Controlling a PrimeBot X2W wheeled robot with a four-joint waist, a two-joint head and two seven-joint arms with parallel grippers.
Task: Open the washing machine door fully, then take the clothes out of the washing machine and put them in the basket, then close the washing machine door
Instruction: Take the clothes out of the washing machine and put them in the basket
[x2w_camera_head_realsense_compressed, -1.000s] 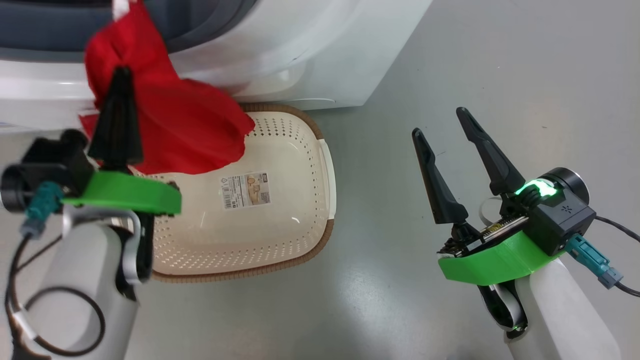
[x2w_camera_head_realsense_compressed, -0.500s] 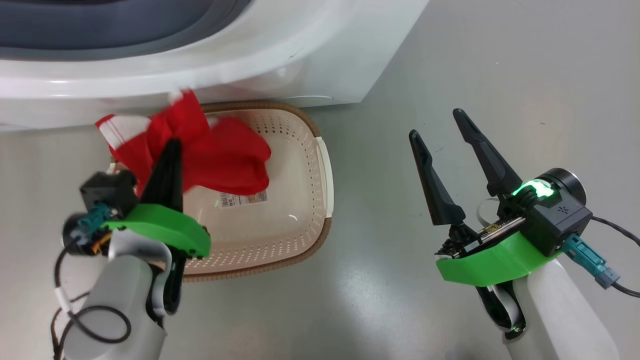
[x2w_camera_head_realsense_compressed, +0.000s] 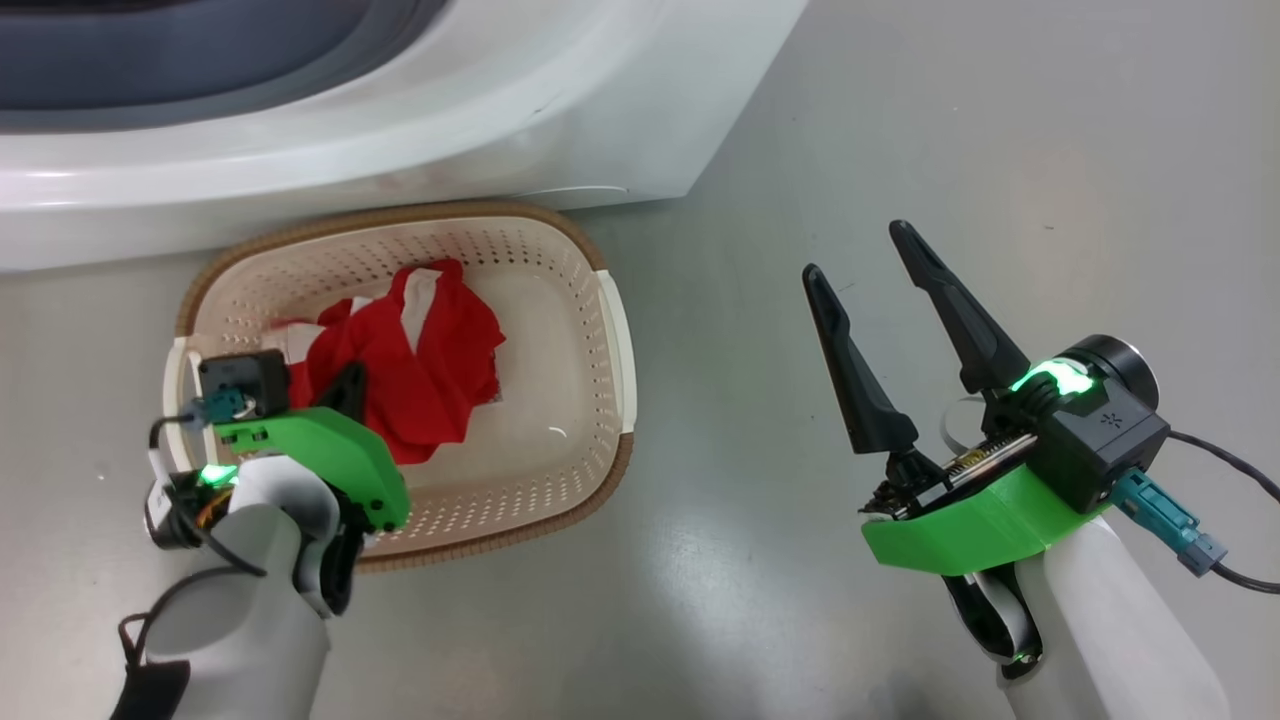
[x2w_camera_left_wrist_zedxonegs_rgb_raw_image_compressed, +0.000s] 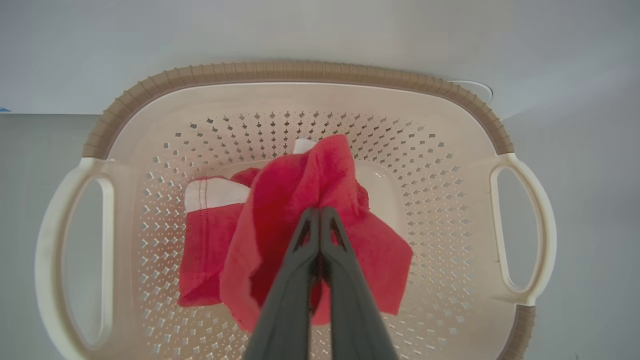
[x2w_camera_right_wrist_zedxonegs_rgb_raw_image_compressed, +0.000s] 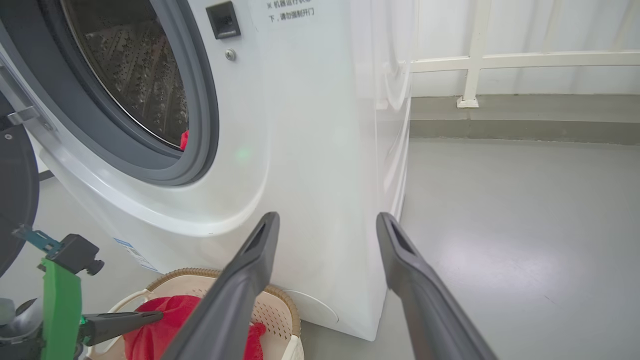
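The red clothes (x2w_camera_head_realsense_compressed: 430, 370) with white trim lie bunched inside the cream basket (x2w_camera_head_realsense_compressed: 480, 212), which stands on the floor against the washing machine (x2w_camera_head_realsense_compressed: 400, 130). My left gripper (x2w_camera_head_realsense_compressed: 350, 385) is down inside the basket, shut on a fold of the red clothes (x2w_camera_left_wrist_zedxonegs_rgb_raw_image_compressed: 325, 165); its fingers (x2w_camera_left_wrist_zedxonegs_rgb_raw_image_compressed: 300, 240) press together with the fabric draped around them. My right gripper (x2w_camera_head_realsense_compressed: 855, 250) hovers open over the bare floor right of the basket, holding nothing. In the right wrist view the washing machine door (x2w_camera_right_wrist_zedxonegs_rgb_raw_image_compressed: 15, 190) stands open at the left edge, and a scrap of red (x2w_camera_right_wrist_zedxonegs_rgb_raw_image_compressed: 184, 140) shows inside the drum (x2w_camera_right_wrist_zedxonegs_rgb_raw_image_compressed: 135, 75).
Grey floor (x2w_camera_head_realsense_compressed: 900, 120) stretches to the right of the machine. A white railing (x2w_camera_right_wrist_zedxonegs_rgb_raw_image_compressed: 475, 60) and a low kerb run along the far side in the right wrist view. The basket's side handles (x2w_camera_left_wrist_zedxonegs_rgb_raw_image_compressed: 525, 225) stick out left and right.
My left gripper has come down from the machine's opening into the basket with the red garment, which now rests on the basket bottom. The head camera shifted slightly. The right arm has not moved.
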